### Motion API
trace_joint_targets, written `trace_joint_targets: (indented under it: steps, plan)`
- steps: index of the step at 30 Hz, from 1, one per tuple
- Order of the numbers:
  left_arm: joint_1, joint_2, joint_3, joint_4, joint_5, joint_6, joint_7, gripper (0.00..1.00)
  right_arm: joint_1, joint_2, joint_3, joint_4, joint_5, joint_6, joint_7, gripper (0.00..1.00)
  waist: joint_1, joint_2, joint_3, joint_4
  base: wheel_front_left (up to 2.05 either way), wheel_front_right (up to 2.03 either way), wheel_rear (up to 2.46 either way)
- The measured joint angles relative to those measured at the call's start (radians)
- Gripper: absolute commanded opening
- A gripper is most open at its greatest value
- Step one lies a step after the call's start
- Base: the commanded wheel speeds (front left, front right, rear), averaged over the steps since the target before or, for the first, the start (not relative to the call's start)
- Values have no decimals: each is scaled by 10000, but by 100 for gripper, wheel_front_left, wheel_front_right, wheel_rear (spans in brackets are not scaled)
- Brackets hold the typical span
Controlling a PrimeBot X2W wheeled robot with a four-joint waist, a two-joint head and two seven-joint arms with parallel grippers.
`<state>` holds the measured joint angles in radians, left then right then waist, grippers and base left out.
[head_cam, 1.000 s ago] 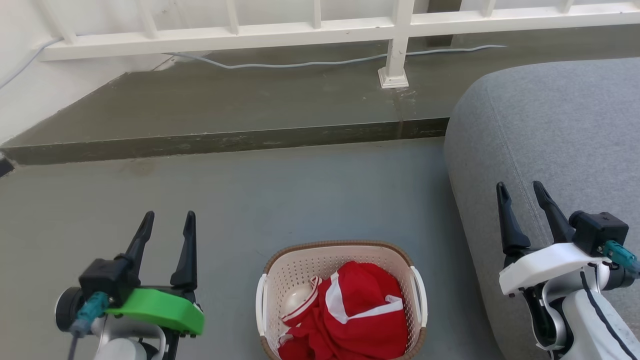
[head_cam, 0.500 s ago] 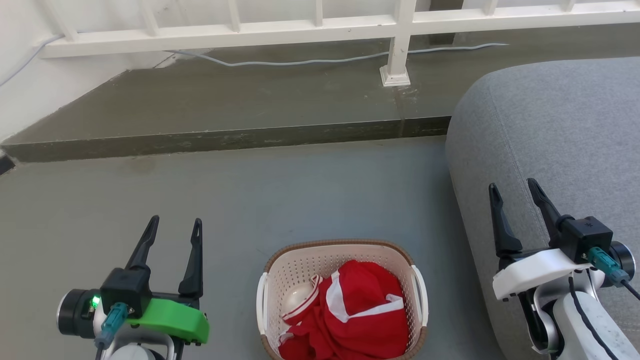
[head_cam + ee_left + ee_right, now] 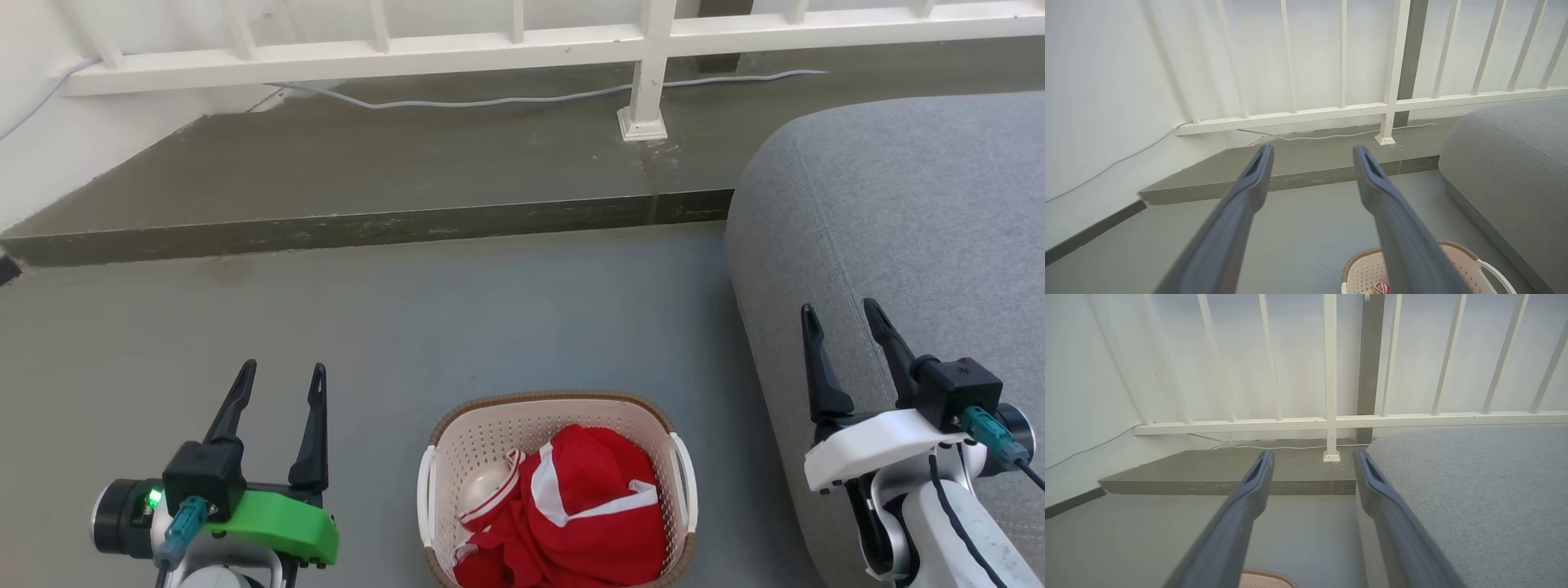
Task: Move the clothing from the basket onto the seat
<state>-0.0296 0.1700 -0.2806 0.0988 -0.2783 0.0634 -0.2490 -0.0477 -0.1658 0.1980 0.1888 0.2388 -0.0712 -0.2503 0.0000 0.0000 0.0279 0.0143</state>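
Red clothing (image 3: pixel 584 514) heaped in the basket (image 3: pixel 490 429), grey seat (image 3: pixel 906 212) alongside, left gripper (image 3: pixel 280 374) and right gripper (image 3: pixel 841 314) both spread wide, holding nothing

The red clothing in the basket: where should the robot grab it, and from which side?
Probably the raised fold at the top of the red clothing, coming straight down from above. The basket walls close off every side, and the bunched fabric stands highest there, so it looks easy to pinch.
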Motion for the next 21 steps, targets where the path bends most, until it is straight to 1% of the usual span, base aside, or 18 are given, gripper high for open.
trace_joint_targets:
  steps: [11,18,21]
  plan:
    - [0,-13,4,82,-61,0,-27,100,-4,-4,-146,-50,-13,52,0,100,0,0,118,-17,0,0,0]
    - [-119,-15,-138,-196,-15,-29,-23,100,-128,2,-278,-460,-17,94,-2,100,0,0,605,-69,0,0,0]
    - [-289,-50,-230,-253,-15,-117,19,100,-309,25,-360,-619,-17,94,-2,100,0,0,915,-109,0,0,0]
